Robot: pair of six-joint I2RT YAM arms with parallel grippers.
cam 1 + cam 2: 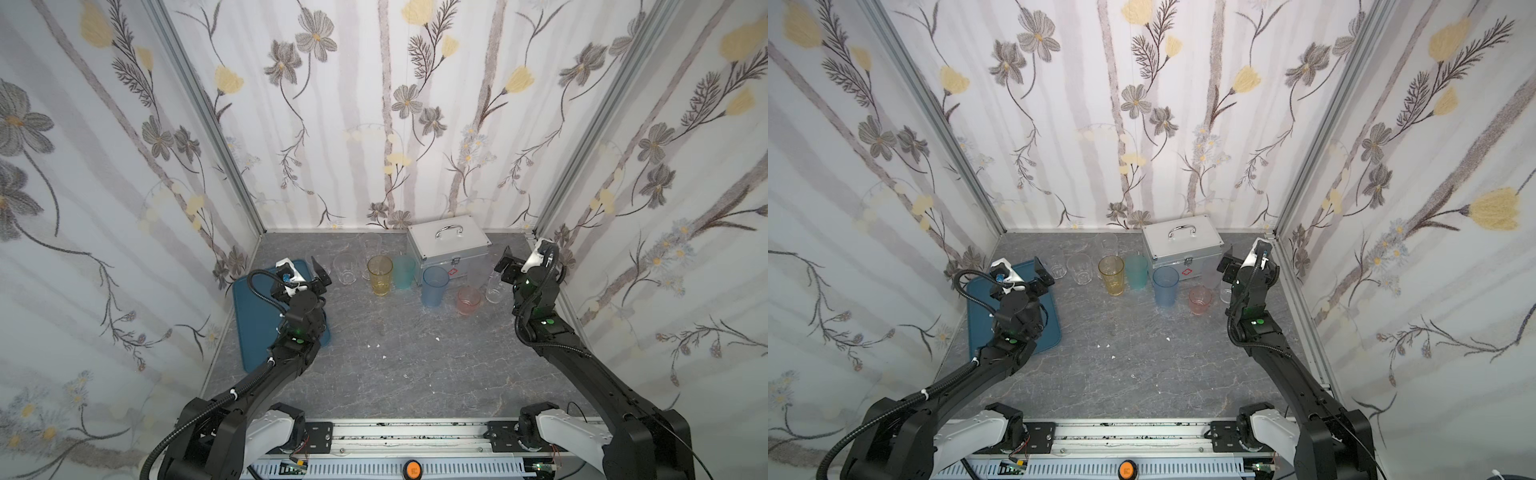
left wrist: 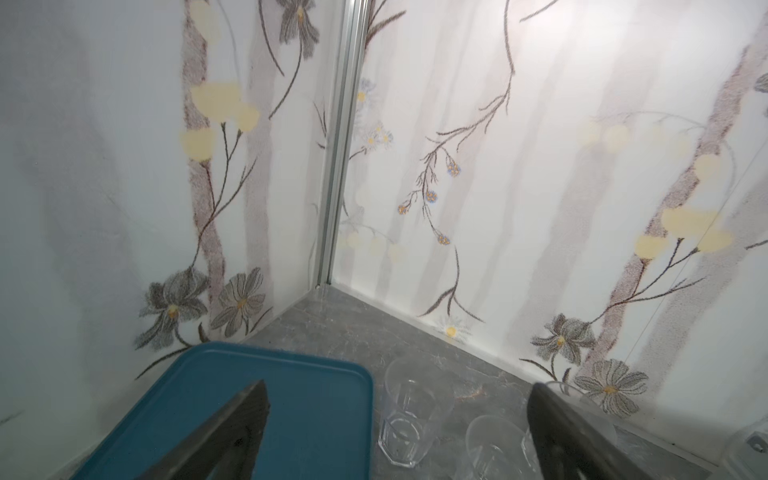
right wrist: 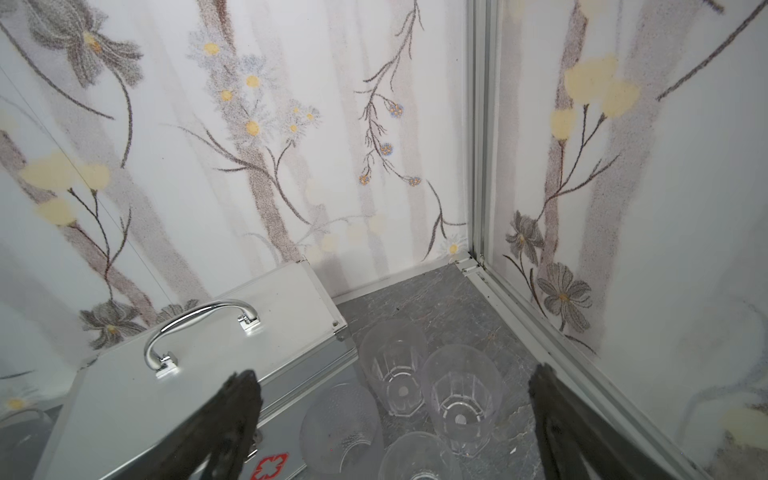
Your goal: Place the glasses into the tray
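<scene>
Floral-papered walls (image 1: 374,124) enclose a grey marbled tabletop (image 1: 395,365).

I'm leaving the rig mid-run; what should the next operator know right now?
Left gripper: open, empty, by the tray's far corner, facing clear glasses.
Right gripper: open, empty, above more clear glasses beside the case.
Yellow glass, teal glass, blue glass and pink glass stand mid-table.
Done: nothing; no glass seen in the tray.
Left: every glass to move.
</scene>
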